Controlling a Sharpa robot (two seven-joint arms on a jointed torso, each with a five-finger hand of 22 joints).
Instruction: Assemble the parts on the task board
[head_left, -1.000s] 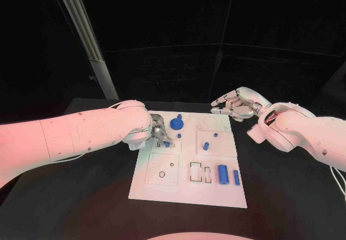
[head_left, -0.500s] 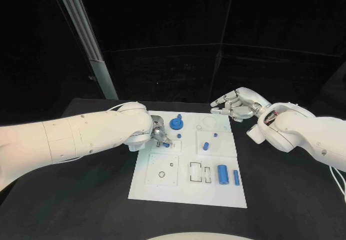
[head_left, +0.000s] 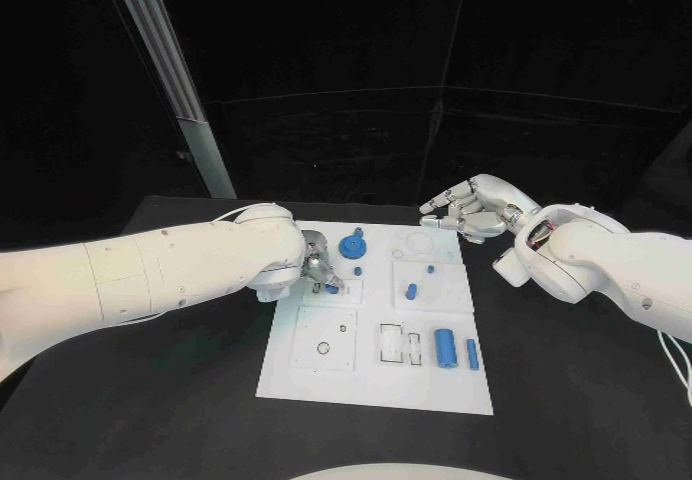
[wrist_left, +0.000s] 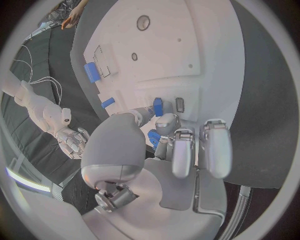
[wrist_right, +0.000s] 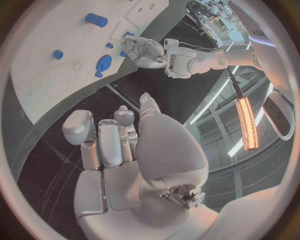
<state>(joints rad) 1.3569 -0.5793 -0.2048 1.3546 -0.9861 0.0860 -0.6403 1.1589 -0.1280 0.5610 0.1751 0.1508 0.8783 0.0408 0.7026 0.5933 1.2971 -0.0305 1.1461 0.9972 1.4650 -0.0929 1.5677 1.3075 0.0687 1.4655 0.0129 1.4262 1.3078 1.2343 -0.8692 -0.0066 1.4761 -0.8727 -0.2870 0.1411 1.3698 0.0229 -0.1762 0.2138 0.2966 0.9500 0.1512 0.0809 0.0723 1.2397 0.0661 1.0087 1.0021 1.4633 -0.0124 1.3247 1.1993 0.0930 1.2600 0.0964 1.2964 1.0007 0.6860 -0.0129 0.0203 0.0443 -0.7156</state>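
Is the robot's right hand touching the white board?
Apart. In the head view the right hand hovers past the task board's far right corner, holding nothing; the right wrist view shows dark table between its fingers and the board.

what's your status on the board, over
Left hand pinching small blue part at task board left side. Right hand curled, empty, off far corner. Nothing in the way.

Left hand (wrist_left: 178, 145) over the task board (wrist_left: 187, 50), fingertips (wrist_left: 167, 121) at a small blue part (wrist_left: 158, 106), apparently pinching it. Second blue piece (wrist_left: 154, 137) beyond hand. Blue cylinder (wrist_left: 92, 72) toward four o'clock.
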